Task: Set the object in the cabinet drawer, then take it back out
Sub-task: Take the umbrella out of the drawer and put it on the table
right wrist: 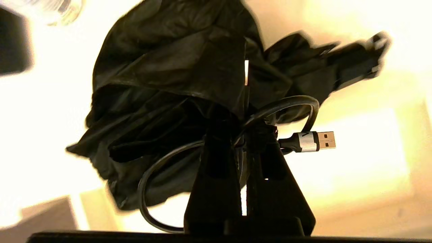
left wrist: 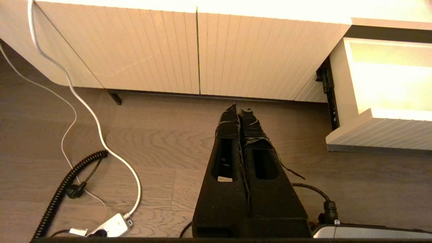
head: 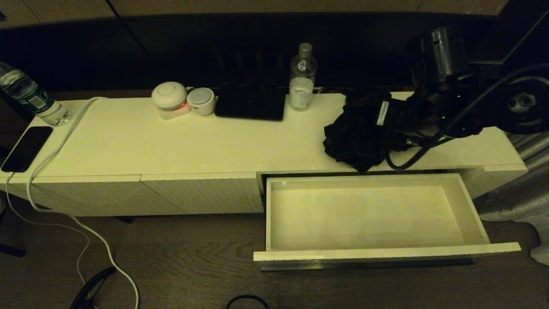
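The black folding umbrella point(head: 356, 133) is a loose bunch of fabric at the right end of the white cabinet top, its lowest fold reaching the front edge above the drawer. My right gripper point(head: 401, 131) comes in from the right and is shut on its fabric point(right wrist: 162, 84); its fingertips point(right wrist: 241, 125) also pinch a thin black cable loop with a USB plug point(right wrist: 307, 141). The white drawer point(head: 386, 252) is pulled out below, with nothing in it. My left gripper point(left wrist: 240, 109) hangs shut over the wooden floor, left of the drawer's ribbed front point(left wrist: 381, 131).
On the cabinet top stand a clear water bottle point(head: 303, 77), a flat black device point(head: 251, 103), two round white gadgets point(head: 170, 95), another bottle point(head: 30, 96) and a phone point(head: 26, 148). A white cable point(head: 55, 146) trails to the floor. Ribbed closed panels point(left wrist: 141, 50) sit left of the drawer.
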